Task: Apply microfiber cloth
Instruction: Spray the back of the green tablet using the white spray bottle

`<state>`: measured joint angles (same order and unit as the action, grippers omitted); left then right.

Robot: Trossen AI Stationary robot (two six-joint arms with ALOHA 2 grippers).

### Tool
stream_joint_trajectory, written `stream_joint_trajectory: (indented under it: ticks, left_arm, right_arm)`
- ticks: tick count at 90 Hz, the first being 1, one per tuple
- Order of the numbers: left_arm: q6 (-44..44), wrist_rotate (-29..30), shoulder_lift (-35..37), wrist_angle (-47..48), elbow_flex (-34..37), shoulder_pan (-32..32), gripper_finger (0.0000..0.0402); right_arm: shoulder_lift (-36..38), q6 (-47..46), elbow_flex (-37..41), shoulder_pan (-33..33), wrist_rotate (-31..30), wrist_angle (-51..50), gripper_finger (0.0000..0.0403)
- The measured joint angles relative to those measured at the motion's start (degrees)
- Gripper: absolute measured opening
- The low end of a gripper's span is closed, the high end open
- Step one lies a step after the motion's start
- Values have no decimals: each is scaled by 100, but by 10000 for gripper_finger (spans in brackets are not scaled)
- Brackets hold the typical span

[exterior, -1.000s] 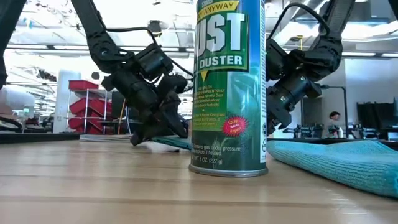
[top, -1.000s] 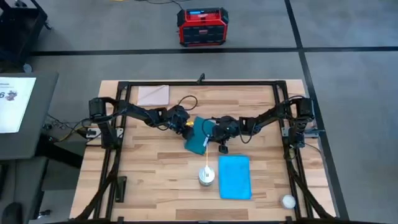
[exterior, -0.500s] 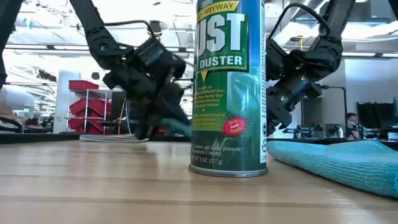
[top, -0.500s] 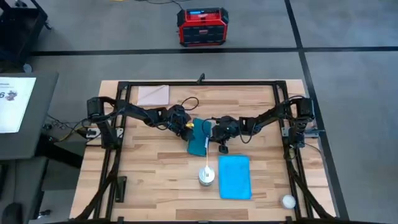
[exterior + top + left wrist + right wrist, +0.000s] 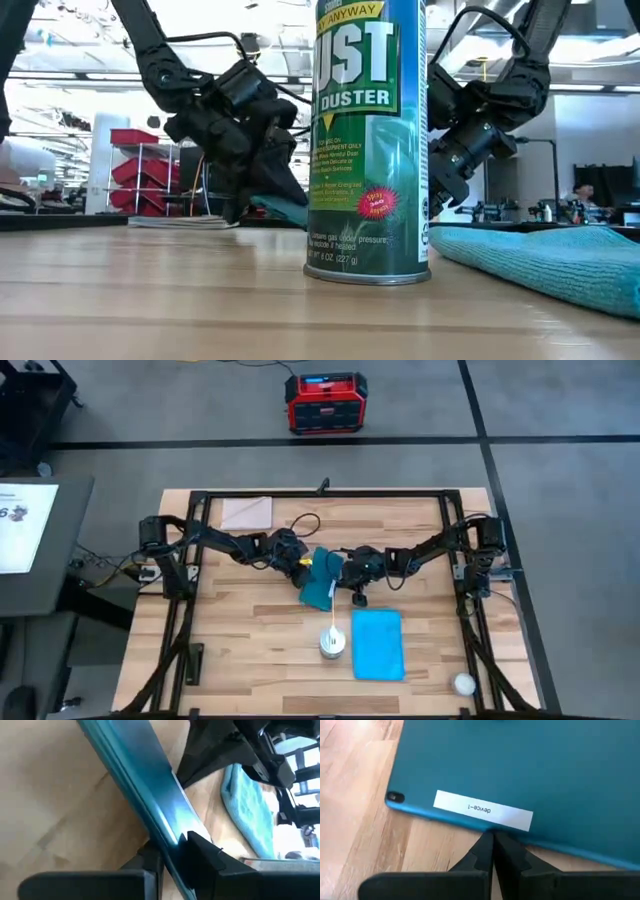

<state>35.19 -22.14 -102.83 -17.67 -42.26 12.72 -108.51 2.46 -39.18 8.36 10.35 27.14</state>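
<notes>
The microfiber cloth (image 5: 378,644) lies flat on the worktop (image 5: 250,630) in the lower right of the high view, long axis running up-and-down the frame, untouched. Just above it, the right gripper (image 5: 345,572) is nearer, pressed together against the teal device (image 5: 320,582). The left gripper (image 5: 302,567), farther up-left, pinches that device's opposite edge, holding it tilted.

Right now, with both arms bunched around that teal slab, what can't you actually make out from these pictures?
- High view: the teal device is partly covered by both arms, and whether either gripper grips it is too small to tell.
- Low view: the duster can hides the table's middle and is cut off at the top; the microfiber cloth runs off the right edge.
- Left wrist view: the device's face is edge-on.
</notes>
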Motion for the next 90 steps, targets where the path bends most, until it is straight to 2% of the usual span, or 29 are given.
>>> stream_joint_trajectory:
  ticks: [13,43,66,90]
  left_arm:
    - [-106,285,0,-99,-8,7,40]
    - [-276,448,-5,-247,-11,27,40]
    - [-416,481,-8,-352,-11,27,39]
    - [-861,553,633,-85,7,21,23]
  right_arm:
    - [0,-2,2,2,-2,13,0]
    - [89,109,2,0,-50,-25,0]
    - [675,255,2,-61,-390,-666,0]
    - [1424,227,2,-275,-954,-1309,0]
